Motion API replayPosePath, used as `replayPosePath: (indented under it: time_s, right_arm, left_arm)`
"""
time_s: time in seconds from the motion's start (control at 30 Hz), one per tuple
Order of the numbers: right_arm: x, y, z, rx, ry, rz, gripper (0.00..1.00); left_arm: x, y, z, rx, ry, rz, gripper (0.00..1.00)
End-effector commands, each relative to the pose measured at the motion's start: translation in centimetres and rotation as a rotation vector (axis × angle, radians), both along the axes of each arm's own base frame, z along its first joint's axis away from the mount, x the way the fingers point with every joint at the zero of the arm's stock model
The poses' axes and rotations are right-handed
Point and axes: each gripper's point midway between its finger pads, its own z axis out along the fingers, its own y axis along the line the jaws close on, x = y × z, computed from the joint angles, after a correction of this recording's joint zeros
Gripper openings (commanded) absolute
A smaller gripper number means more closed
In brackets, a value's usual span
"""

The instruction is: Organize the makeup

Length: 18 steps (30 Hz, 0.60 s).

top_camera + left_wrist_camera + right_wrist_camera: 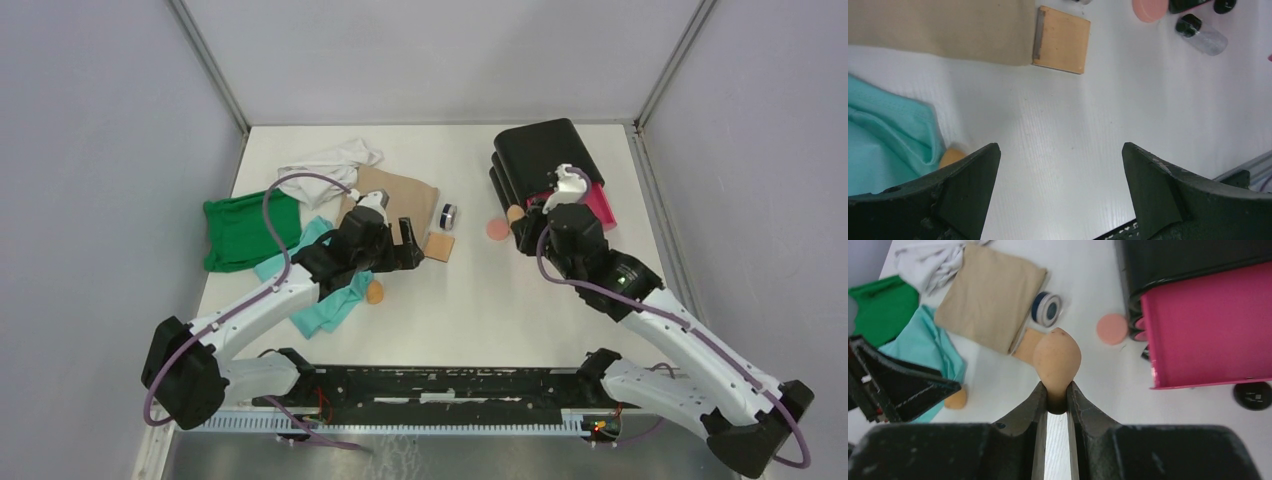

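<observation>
Right fingers: the right gripper (pixel 1057 390) is pinched tight on the narrow end of the tan egg-shaped sponge (pixel 1057 357), held clear of the table (pixel 520 300).
Left fingers: the left gripper (pixel 1060 150) is spread wide with nothing between the jaws, over bare surface near the table's middle.
Beside the sponge: the pink drawer (pixel 1208 320) stands pulled out of the black box (pixel 1188 260) at the far right corner.
On the surface: the salmon-pink puff (pixel 1112 328) lies just in front of the box. The dark round jar (pixel 1048 308) and the tan square pad (pixel 1062 39) lie at the tan cloth (pixel 990 295) edge, mid-table.
Progress: early, I'd judge. One item is in hand, no makeup shows in the drawer, and at least five are left.
Left wrist only: the clear black-capped vial (pixel 1200 36) lies on its side near the puff.
Right wrist only: the grip itself and the drawer's inside.
Top view only: where the box and cloths lie against the table's edges.
Unsure: a small orange piece (pixel 951 156) lies at the teal cloth (pixel 888 140) edge. I can't tell what it is.
</observation>
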Motion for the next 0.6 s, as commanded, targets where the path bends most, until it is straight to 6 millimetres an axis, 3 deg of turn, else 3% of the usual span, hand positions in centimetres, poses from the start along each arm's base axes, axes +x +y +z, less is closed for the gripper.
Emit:
replayPosePath:
  time_s: [0.0,0.17,0.33,0.57]
  right_arm:
    - [1.2,-4.3,1.6,0.013,-0.058,-0.118,0.22]
    - [2.7,-8.0,0.1,0.045,0.018,-0.206,0.22]
    - [3.9,-10.1,-1.2,0.016,0.058,-0.25,0.22]
    - [5.8,-10.4,-2.3,0.039,0.071,-0.25,0.24]
  left_arm:
    - [1.4,2.5,1.3,0.093,-0.064,0.123,0.99]
    - [1.0,4.0,-0.3,0.156,-0.008,0.192,0.99]
    - [0.4,4.7,-2.5,0.245,0.021,0.155,0.99]
    - [0.0,6.1,-4.8,0.327,0.09,0.217,0.99]
